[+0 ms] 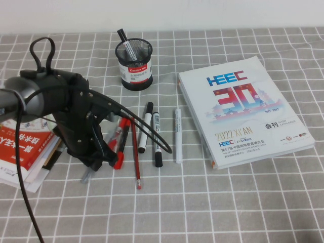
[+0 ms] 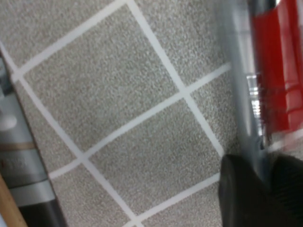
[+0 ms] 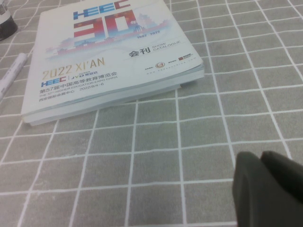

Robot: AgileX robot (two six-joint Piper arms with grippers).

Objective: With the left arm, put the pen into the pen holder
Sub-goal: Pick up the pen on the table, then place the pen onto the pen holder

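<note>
Two red pens [image 1: 120, 142], three markers [image 1: 146, 126], one catalogue [image 1: 243, 111].

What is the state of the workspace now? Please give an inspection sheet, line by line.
Surface: grey checked tablecloth.
Job's things: grey pen lies on the cloth beside a red pen; pen holder stands upright at the back, a marker already inside.
Clutter: HEEC catalogue, red pens, pencil, markers, book stack.
Grippers: left gripper low over the grey pen, fingers either side of it; right gripper low over bare cloth near the catalogue.
Cables: black cables loop off the left arm across the pens.
Surroundings: white wall behind.
</note>
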